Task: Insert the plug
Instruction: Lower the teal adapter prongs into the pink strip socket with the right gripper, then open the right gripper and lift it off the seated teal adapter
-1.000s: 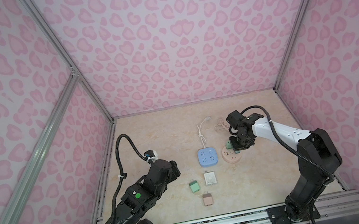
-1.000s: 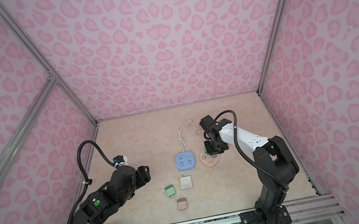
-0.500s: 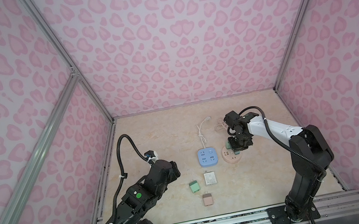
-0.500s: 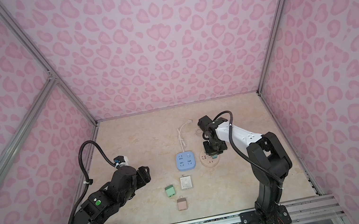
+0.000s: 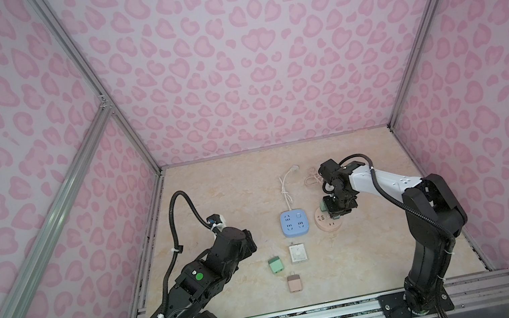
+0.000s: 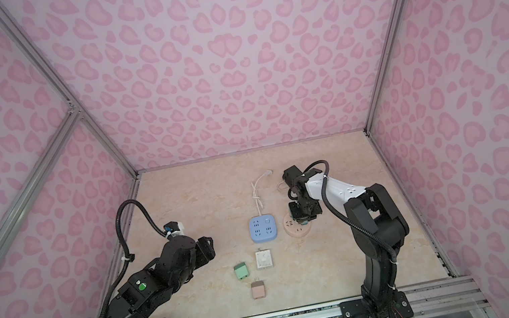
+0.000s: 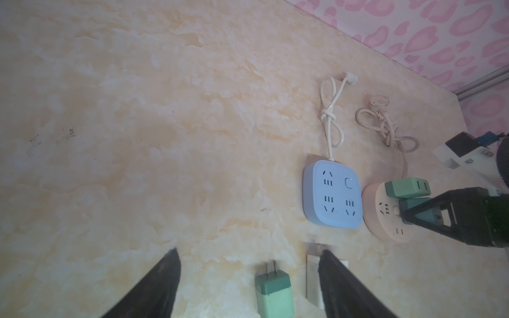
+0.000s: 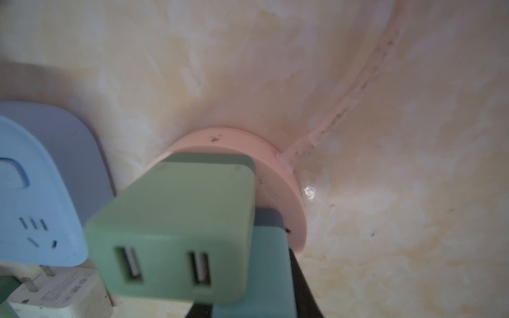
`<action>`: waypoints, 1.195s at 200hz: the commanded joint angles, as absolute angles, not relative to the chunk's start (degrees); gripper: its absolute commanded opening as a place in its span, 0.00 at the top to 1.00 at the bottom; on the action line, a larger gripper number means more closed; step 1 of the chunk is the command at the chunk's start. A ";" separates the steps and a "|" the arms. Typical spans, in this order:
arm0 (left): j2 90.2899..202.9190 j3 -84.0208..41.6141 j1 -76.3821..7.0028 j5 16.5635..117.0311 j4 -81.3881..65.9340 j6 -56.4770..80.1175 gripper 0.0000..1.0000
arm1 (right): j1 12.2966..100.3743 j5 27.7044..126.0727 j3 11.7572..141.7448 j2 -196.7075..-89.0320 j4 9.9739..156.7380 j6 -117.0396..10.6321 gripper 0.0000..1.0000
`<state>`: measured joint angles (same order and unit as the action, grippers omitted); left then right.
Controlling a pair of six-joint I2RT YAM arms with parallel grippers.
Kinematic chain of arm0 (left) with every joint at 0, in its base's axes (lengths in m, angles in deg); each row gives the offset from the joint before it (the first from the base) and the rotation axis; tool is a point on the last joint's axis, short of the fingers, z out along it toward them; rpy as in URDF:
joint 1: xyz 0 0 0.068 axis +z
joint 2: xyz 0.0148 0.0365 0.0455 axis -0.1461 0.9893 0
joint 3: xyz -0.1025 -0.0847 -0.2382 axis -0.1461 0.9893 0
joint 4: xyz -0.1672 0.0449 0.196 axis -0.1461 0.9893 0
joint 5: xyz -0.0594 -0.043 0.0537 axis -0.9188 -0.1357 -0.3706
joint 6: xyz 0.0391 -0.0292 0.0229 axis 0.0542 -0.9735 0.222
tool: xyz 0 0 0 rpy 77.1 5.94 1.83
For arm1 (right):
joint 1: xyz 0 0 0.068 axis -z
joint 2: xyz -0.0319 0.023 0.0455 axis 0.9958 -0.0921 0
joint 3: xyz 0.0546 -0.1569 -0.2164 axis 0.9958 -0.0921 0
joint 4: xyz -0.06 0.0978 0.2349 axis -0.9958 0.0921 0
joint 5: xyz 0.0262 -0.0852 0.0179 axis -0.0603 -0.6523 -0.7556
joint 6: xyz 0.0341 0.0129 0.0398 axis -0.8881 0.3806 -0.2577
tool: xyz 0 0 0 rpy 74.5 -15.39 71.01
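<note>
Now the right gripper (image 5: 336,212) is holding a teal plug (image 7: 414,204) on the round pink socket (image 5: 324,224)

The right gripper is reaching down over the round pink socket. Its two fingers are squeezing in tight on the teal plug. The teal plug is pressing its bottom end against the top of the socket. Its prongs are hiding, so it is not clear if they are all the way in.

A light green plug (image 7: 405,187) with two USB holes is standing on the same socket. It is touching the teal plug.

A blue socket block (image 5: 295,227) is lying just beside the round pink socket, on its left in both top views. Its white cord (image 5: 285,190), tied in a knot, is running toward the back wall. A pink cord (image 5: 311,180) is curling on the table (image 5: 216,191) behind the round socket.

The left gripper (image 7: 249,252) is hanging high over the table, well apart from both sockets. Its fingers are spreading wide and holding nothing.

Three loose plugs are lying on the table in front of the blue block. A white plug (image 5: 298,253) is lying nearest to the block. A loose green plug (image 5: 275,265) is lying just beside the white one. A small pink plug (image 5: 294,283) is lying nearest the front rail. In the left wrist view, the loose green plug is showing between the two open fingers, down on the table.
</note>
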<state>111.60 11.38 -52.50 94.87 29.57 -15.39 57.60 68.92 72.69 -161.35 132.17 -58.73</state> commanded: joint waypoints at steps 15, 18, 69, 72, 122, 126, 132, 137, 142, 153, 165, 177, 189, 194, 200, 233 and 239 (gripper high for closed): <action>110.70 11.98 -52.50 96.72 28.84 -16.13 0.18 | 57.36 69.22 70.25 -163.45 130.94 -59.79 1.00; 110.69 12.00 -52.44 96.81 28.91 -16.13 0.18 | 57.38 69.13 70.31 -163.29 130.96 -59.84 1.00; 111.03 11.45 -52.43 96.56 29.03 -16.14 0.18 | 56.17 68.87 72.44 -161.65 133.25 -59.75 0.87; 111.04 11.49 -52.48 96.60 29.04 -16.27 0.18 | 56.16 68.86 72.43 -161.52 133.24 -59.84 0.84; 110.86 11.25 -52.49 95.68 28.36 -16.32 0.18 | 55.80 68.83 73.19 -159.47 133.18 -60.46 0.60; 110.87 11.30 -52.51 95.58 28.29 -16.23 0.18 | 55.80 69.00 73.28 -159.42 133.23 -60.42 0.60; 110.87 11.26 -52.45 95.42 28.14 -16.11 0.18 | 55.80 69.03 73.47 -159.44 133.41 -60.40 0.60; 110.86 11.25 -52.45 95.37 28.05 -16.13 0.18 | 55.72 69.11 73.55 -159.41 133.51 -60.45 0.59; 110.86 11.33 -52.44 95.27 28.00 -16.10 0.18 | 55.67 69.12 73.45 -159.41 133.54 -60.46 0.59; 110.87 11.25 -52.52 95.18 27.74 -15.94 0.18 | 55.59 69.21 73.59 -159.16 133.59 -60.46 0.59; 111.00 11.07 -52.47 95.20 27.69 -15.78 0.18 | 55.54 69.30 73.59 -158.72 133.77 -60.55 0.58; 111.12 10.98 -52.46 95.17 27.61 -15.62 0.18 | 55.54 69.21 73.67 -158.23 134.02 -60.56 0.58; 111.46 10.85 -52.43 95.31 27.63 -15.43 0.18 | 55.54 68.96 73.75 -157.63 134.39 -60.52 0.58; 111.56 10.81 -52.46 95.33 27.63 -15.36 0.18 | 55.62 68.88 73.62 -157.37 134.68 -60.47 0.58; 111.73 10.73 -52.44 95.41 27.61 -15.34 0.18 | 55.63 68.66 73.60 -157.09 135.01 -60.38 0.58; 112.47 10.86 -52.50 96.31 27.44 -15.09 0.17 | 55.78 67.50 72.34 -154.31 136.04 -60.40 0.58; 112.62 10.81 -52.44 96.56 27.35 -15.01 0.17 | 55.80 67.45 71.95 -153.60 136.22 -60.40 0.58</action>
